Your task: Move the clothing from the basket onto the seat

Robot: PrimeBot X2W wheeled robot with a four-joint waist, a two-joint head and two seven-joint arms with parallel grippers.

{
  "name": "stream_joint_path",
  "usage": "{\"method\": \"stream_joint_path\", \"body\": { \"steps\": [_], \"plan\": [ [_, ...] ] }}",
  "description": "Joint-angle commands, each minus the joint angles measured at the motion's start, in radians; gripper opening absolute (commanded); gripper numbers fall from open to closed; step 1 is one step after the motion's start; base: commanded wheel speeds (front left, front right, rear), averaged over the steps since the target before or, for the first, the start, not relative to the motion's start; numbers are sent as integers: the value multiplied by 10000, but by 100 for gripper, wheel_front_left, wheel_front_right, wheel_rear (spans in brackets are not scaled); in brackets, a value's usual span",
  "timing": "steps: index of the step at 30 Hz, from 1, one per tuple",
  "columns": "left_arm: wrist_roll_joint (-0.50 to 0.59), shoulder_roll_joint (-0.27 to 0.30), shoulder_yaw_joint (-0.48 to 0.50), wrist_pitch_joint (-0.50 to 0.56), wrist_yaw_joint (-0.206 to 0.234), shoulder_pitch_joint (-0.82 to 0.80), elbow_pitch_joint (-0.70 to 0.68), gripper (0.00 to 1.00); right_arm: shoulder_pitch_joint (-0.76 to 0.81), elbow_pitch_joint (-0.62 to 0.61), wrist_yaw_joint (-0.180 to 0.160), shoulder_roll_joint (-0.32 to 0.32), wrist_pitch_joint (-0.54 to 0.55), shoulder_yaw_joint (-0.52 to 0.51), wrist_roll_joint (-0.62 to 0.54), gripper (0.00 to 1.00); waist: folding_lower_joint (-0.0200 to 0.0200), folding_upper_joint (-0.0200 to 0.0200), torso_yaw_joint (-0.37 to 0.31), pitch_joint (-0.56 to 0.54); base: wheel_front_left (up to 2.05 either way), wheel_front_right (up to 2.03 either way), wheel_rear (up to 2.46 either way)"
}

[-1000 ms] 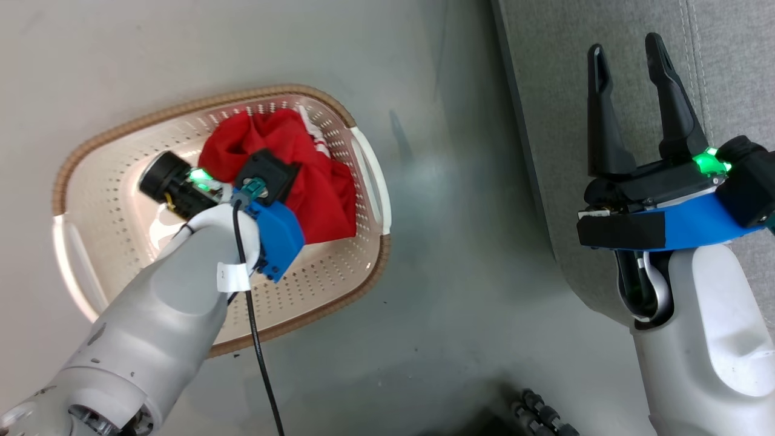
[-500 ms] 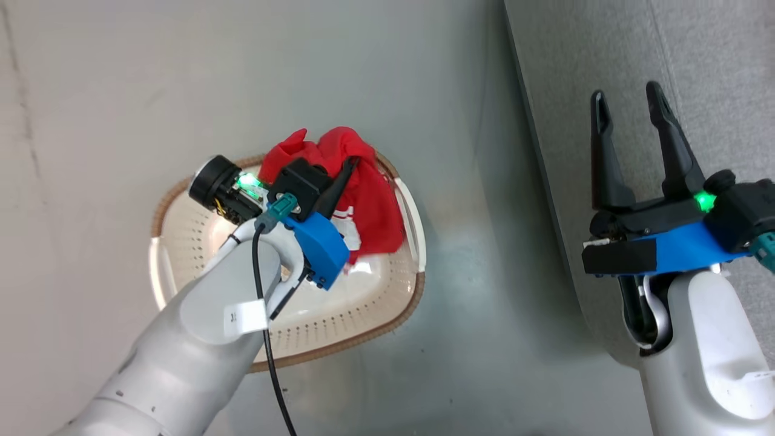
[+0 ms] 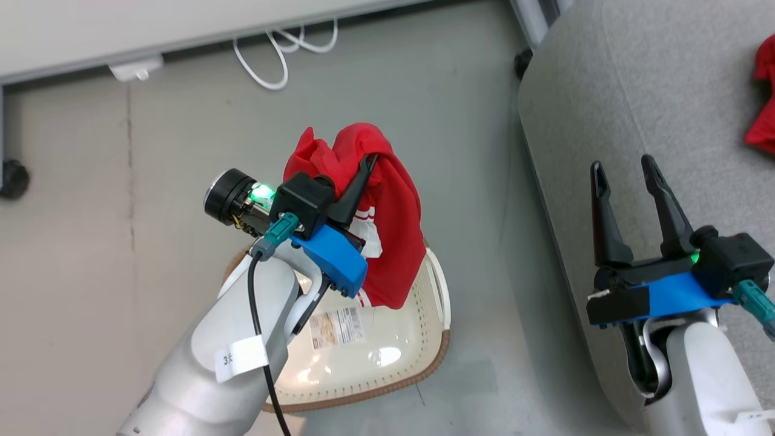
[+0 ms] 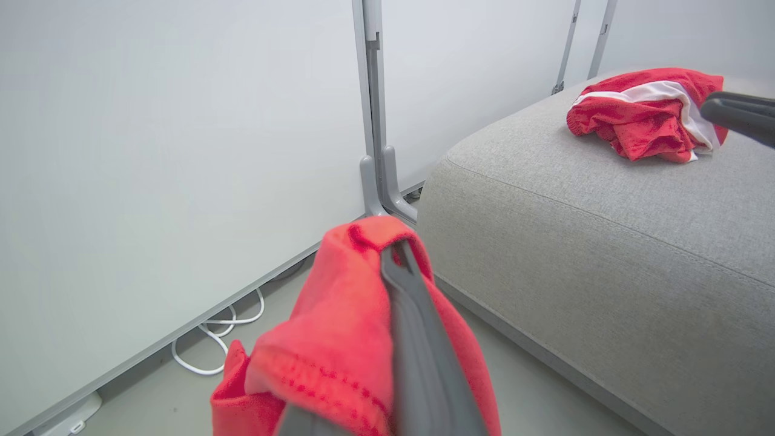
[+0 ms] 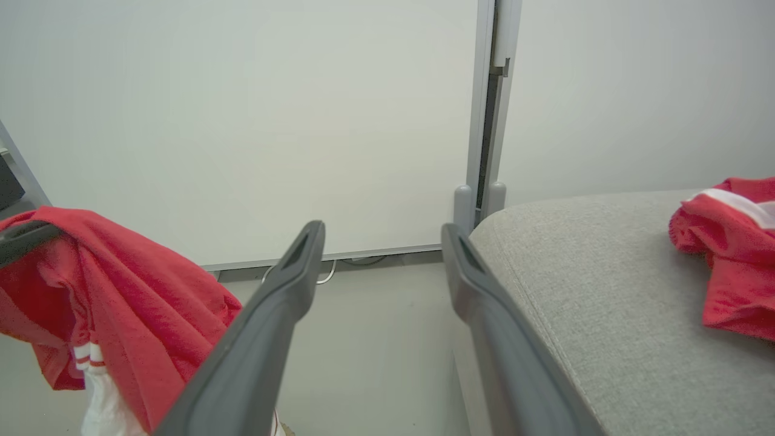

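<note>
Head view: the left end effector, shut on the clothing, has lifted it clear above the basket, so the seat comes next; the right end effector gapes empty. Left wrist view: another red piece already lies on the seat. Right wrist view: the hanging hem is cut off.

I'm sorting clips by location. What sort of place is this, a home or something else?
Probably a lab or test room rather than a home: plain white partition panels on grey metal posts, a bare grey floor with a loose white cable, and a grey seat.
</note>
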Motion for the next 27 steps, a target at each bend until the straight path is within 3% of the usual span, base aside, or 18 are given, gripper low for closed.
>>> {"method": "stream_joint_path", "body": {
  "steps": [1,11,27],
  "plan": [
    [99,-10,110,-49,-31,126,-105,0,161,38,1,-8,-38,-41,-29,100,1,-1,219,-581,0,0,0],
    [498,-248,828,-49,-111,497,-1220,0,1087,294,1,-8,-38,-128,-13,100,1,-1,431,-2070,0,0,0],
    [79,-460,467,-47,-108,509,-1875,0,2233,468,1,-8,-38,-261,195,100,1,-1,798,-3483,0,0,0]
  ]
}}
